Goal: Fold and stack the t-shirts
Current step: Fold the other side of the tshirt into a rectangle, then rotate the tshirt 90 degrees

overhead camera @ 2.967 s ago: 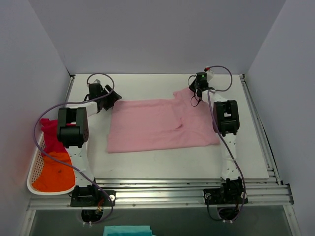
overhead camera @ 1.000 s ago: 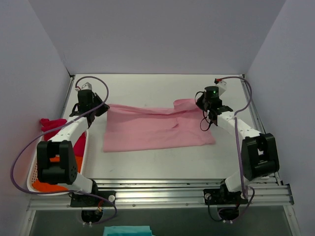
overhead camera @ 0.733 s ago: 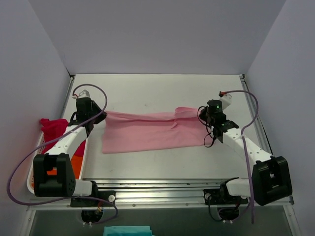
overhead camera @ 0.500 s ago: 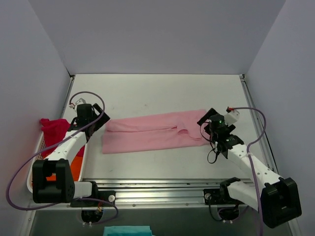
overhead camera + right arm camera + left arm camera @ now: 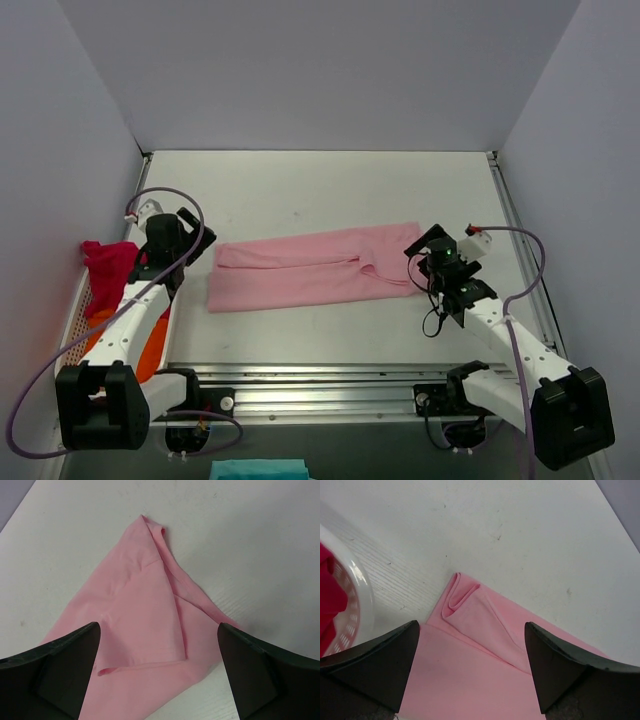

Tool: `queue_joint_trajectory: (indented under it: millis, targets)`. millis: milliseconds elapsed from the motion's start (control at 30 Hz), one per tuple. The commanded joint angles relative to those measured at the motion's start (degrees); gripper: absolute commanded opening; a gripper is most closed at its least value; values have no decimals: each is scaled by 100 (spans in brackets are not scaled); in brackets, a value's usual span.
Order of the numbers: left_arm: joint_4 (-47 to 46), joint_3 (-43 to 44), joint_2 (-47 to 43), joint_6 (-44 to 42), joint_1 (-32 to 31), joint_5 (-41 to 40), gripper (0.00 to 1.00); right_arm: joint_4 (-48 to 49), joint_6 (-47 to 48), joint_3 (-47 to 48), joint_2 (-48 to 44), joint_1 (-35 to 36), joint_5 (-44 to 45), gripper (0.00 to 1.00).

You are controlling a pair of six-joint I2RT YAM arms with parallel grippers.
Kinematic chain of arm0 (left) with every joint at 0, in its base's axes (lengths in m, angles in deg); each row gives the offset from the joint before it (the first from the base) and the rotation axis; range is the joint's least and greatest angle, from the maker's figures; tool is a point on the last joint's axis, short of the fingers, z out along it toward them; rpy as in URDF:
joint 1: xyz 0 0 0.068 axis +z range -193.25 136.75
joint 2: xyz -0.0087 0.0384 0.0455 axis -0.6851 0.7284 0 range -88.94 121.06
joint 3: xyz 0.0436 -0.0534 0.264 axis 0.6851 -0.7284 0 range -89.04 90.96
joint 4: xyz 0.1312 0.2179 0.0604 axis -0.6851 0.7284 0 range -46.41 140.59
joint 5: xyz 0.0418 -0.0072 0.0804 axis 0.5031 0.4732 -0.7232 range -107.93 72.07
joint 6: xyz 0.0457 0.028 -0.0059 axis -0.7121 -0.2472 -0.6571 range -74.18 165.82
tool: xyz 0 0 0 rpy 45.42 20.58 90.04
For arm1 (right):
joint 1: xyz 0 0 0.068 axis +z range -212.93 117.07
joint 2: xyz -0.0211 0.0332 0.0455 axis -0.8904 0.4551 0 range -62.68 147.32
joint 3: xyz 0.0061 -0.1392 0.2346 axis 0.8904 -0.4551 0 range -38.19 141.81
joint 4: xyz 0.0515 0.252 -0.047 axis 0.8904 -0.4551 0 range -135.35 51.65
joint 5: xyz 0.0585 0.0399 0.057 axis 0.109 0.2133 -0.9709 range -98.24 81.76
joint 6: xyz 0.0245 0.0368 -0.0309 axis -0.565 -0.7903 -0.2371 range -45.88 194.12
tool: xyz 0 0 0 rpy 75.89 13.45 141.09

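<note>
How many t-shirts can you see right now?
3. A pink shirt folded on the table, a magenta shirt and an orange shirt in the basket at left; more may be hidden underneath.

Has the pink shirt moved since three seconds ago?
Yes. The light pink t-shirt has had its far edge brought toward the near rail and folded over the rest, leaving a narrower band across the table.

Pink t-shirt (image 5: 300,272) matt cloth; table (image 5: 320,190) smooth, matt; basket (image 5: 367,614) plastic.
</note>
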Motion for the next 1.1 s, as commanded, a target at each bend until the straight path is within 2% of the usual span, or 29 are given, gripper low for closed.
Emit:
queue_joint_trajectory:
  millis: [0, 167, 433, 600, 633, 700, 733, 767, 833, 867, 933, 1033, 1067]
  targets:
    - [-467, 140, 156, -165, -85, 384, 95, 507, -121, -62, 338, 33, -161, 99]
    - [-581, 342, 692, -262, -340, 649, 100, 999, -165, -10, 1146, 33, -513, 99]
    - [-1003, 263, 1193, -218, -569, 605, 100, 1387, -226, 219, 2244, 33, -426, 99]
    - [-1056, 412, 1483, -235, -569, 657, 95, 1580, -331, 500, 3045, 33, -347, 95]
    - [-1048, 404, 1536, -235, -569, 666, 95, 1667, -332, 535, 3176, 24, -364, 91]
    - [-1266, 404, 1571, -253, -560, 657, 94, 2045, -332, 562, 3563, 7, -539, 57]
    - [-1285, 412, 1598, -270, -560, 640, 95, 2168, -305, 640, 3712, -11, -618, 44]
    - [-1293, 404, 1615, -279, -551, 631, 95, 2343, -288, 711, 4018, -28, -706, 23]
    - [-1363, 360, 1624, -288, -543, 640, 94, 2493, -235, 1017, 4519, -99, -908, 4]
    - [-1381, 351, 1624, -297, -543, 640, 94, 2547, -226, 1132, 4688, -151, -979, 0]
    - [-1408, 316, 1598, -297, -525, 622, 94, 2713, -270, 1378, 5117, -204, -1137, 0]
    - [-1417, 325, 1501, -306, -508, 605, 94, 2653, -358, 2220, 5767, -274, -1234, 0]
    - [-1417, 351, 1484, -314, -507, 587, 94, 2592, -375, 2936, 5988, -283, -1226, 0]
